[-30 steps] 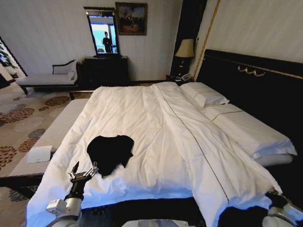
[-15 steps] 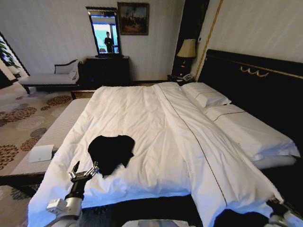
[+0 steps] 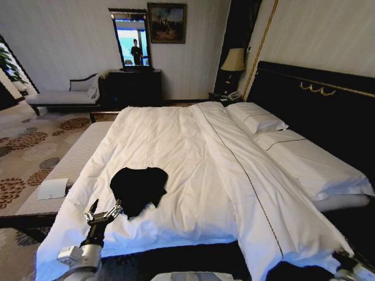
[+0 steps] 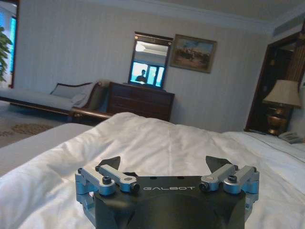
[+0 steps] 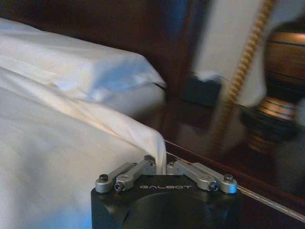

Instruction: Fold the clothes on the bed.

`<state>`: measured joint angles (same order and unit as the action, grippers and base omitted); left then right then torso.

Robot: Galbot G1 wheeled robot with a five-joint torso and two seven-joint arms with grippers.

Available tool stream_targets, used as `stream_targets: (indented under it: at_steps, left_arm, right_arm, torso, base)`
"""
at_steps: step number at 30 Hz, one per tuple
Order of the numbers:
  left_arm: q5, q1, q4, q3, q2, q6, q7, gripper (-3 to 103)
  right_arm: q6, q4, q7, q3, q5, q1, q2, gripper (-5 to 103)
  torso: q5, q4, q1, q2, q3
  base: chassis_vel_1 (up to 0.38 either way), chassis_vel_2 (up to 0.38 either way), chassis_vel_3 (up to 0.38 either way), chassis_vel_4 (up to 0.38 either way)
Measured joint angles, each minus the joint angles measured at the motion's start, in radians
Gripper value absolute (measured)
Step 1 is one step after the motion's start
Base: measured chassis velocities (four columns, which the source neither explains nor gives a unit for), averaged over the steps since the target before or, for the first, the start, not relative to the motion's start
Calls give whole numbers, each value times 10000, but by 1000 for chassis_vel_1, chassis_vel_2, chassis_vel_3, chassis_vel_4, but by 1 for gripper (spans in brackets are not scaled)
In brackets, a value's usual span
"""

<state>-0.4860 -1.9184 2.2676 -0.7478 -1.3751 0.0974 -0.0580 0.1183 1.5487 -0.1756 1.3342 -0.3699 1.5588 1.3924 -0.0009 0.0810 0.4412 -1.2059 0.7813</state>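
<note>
The clothes are one black T-shirt (image 3: 137,187), lying crumpled on the white duvet of the bed (image 3: 176,140) near its left front corner. My left gripper (image 3: 104,211) hovers open just in front of the shirt, over the duvet edge, with nothing between its fingers. In the left wrist view the same gripper (image 4: 164,164) stands open and points across the bed (image 4: 157,138). My right arm (image 3: 350,264) hangs low at the bed's front right corner. In the right wrist view its gripper (image 5: 160,164) is shut on a hanging duvet corner (image 5: 143,138).
A striped bench (image 3: 70,158) with a white card (image 3: 53,188) on it runs along the bed's left side. Pillows (image 3: 255,117) and a dark headboard (image 3: 316,105) are on the right. A dresser (image 3: 132,88), chaise (image 3: 58,96) and lamp (image 3: 233,60) stand at the far wall.
The whole picture has shifted slightly, so the camera moved. My right arm has sunk lower at the front right corner. The shirt and my left gripper have stayed where they were.
</note>
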Motion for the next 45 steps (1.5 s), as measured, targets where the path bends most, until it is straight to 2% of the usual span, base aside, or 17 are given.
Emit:
stream_targets:
  at_steps: [1,4,5,6,7,10,12,15,16,18,19,22,24,29,33,38,45]
  left_arm:
    - [-2,4,1,-7,-2,2,1,100]
    - [-9,-2,-19,-32,-11,21,3,100]
    - [-9,-5,-32,-40,-13,29,5,100]
    - [-9,-5,-32,-40,-13,29,5,100]
    - [-10,-6,-37,-46,-14,35,7,100]
    - [-10,0,-42,-49,-16,42,12,100]
    - [-10,4,-44,-49,-17,43,12,100]
    - [-11,11,-50,-48,-17,44,14,100]
    - [-11,11,-50,-48,-17,44,14,100]
    - [-13,15,-58,-49,-14,45,16,100]
    - [-14,15,-58,-51,-13,45,16,100]
    - [-18,15,-59,-56,-11,48,17,100]
    - [-18,15,-58,-56,-12,48,18,100]
    - [-9,14,-53,-50,-24,51,21,100]
    - [-5,-1,-41,-58,-38,55,24,100]
    - [-5,-42,-41,-70,-57,93,41,100]
    - [-13,-71,-47,-103,-80,127,60,100]
  right_arm:
    - [-10,31,-19,11,-10,2,8,10]
    - [-86,164,-10,6,-110,7,26,26]
    - [-108,226,18,-14,-180,16,36,26]
    - [-108,226,18,-14,-180,16,36,26]
    - [-128,291,50,-40,-252,44,55,32]
    - [-193,428,128,-95,-344,129,129,47]
    - [-221,473,152,-108,-356,146,150,47]
    - [-290,617,230,-152,-385,180,186,64]
    - [-290,617,230,-152,-385,180,186,64]
    - [-345,745,318,-199,-402,214,204,76]
    - [-377,817,353,-227,-407,236,217,76]
    - [-454,1278,470,-442,-532,395,369,92]
    - [-471,1515,516,-545,-552,468,467,96]
    - [-618,2258,639,-1070,-370,714,848,100]
    - [-1058,2858,766,-1760,113,955,1186,100]
    - [-1229,3258,815,-2361,693,1087,1490,100]
    - [-1273,3406,876,-2678,1181,1139,1729,100]
  torso:
    - [2,3,-1,0,-1]
    - [7,-18,-6,-1,-2]
    - [5,-34,-6,-2,-2]
    - [5,-34,-6,-2,-2]
    - [4,-40,-6,-1,-1]
    - [6,-36,-1,0,0]
    - [6,-35,0,0,0]
    - [8,-37,-2,0,-2]
    - [8,-37,-2,0,-2]
    - [8,-37,-2,0,-2]
    - [8,-38,-2,0,-1]
    - [8,-39,0,1,-1]
    - [8,-38,0,2,-1]
    - [8,-39,-1,1,-1]
    - [8,-39,0,1,-1]
    - [7,-40,0,1,-2]
    - [8,-40,0,1,-1]
  base:
    - [-34,-20,-95,-34]
    - [-28,-43,-66,-21]
    - [0,0,0,0]
    - [0,0,0,0]
    - [0,0,0,0]
    - [0,0,0,0]
    - [0,0,0,0]
    - [0,0,0,0]
    - [0,0,0,0]
    - [0,0,0,0]
    - [0,0,0,0]
    - [0,0,0,0]
    - [0,0,0,0]
    - [0,0,0,0]
    - [0,0,0,0]
    - [0,0,0,0]
    - [0,0,0,0]
